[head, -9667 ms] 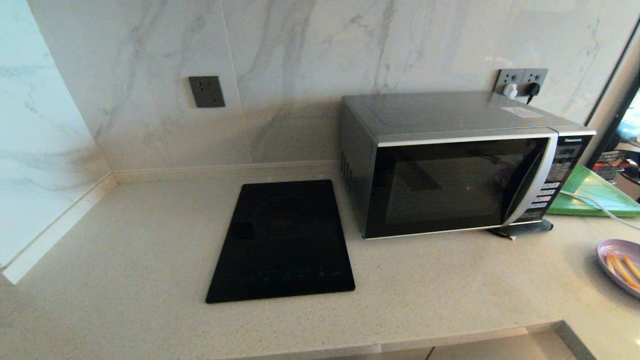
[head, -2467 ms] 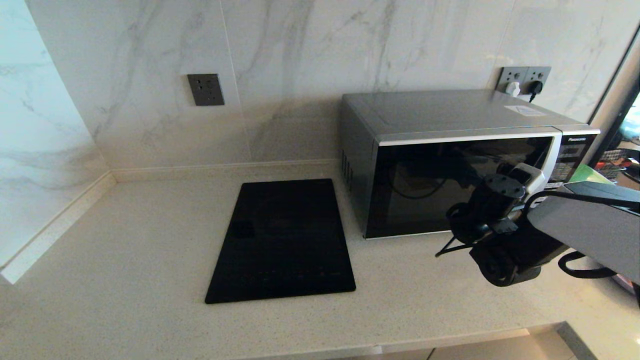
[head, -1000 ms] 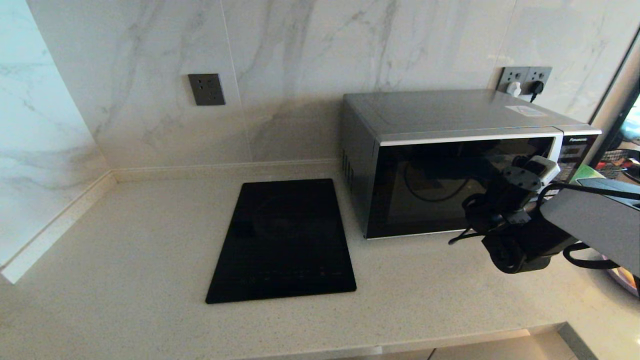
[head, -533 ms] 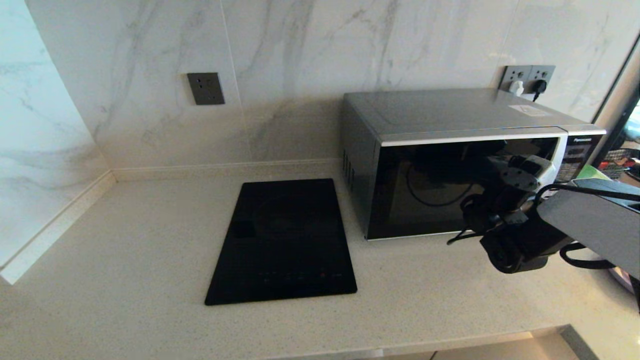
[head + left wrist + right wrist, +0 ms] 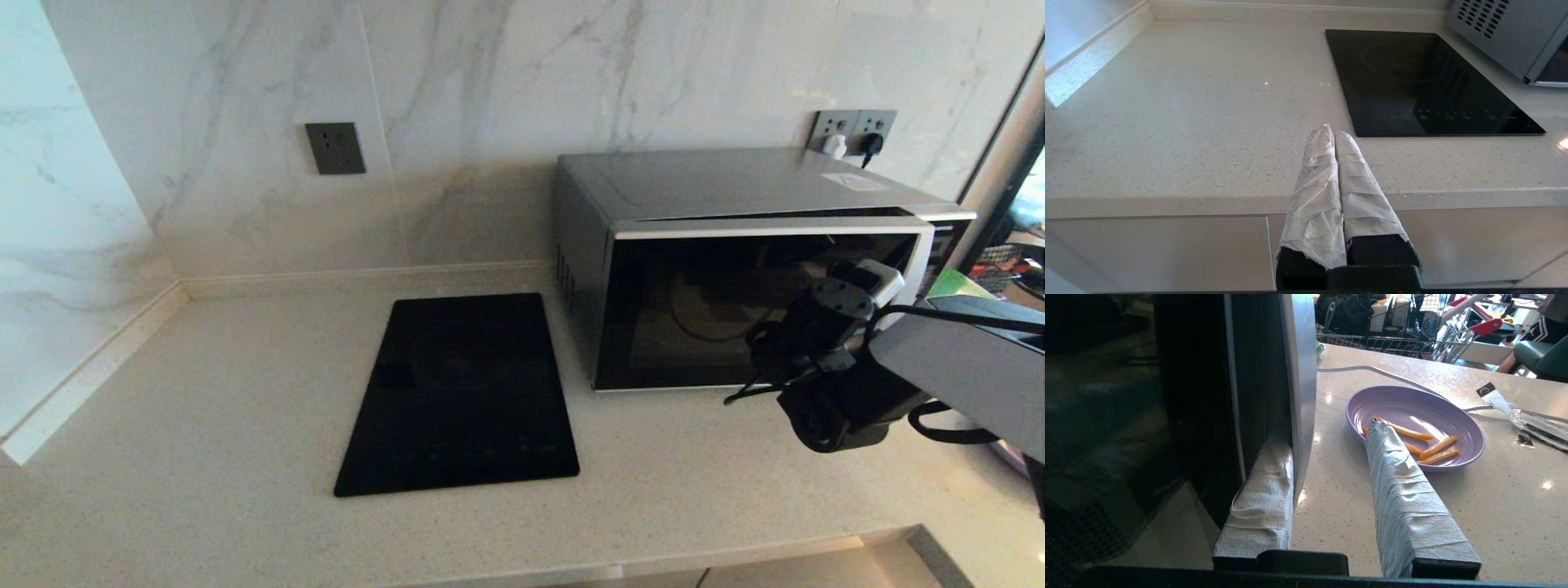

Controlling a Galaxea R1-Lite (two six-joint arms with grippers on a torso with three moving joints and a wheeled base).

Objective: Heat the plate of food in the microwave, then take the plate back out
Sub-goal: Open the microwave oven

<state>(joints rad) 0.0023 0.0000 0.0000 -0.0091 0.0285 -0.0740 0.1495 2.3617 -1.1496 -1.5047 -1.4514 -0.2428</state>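
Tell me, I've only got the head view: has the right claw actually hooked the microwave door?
Observer: Yes. One finger of the right claw is tucked behind the edge of the microwave door; the other stands clear outside it.
Operator: Where's the plate of food?
Observer: The plate of food sits on the counter just past that outer finger, fries on it.
Operator: And the left claw?
Observer: The left claw is shut, parked before the counter's front edge.
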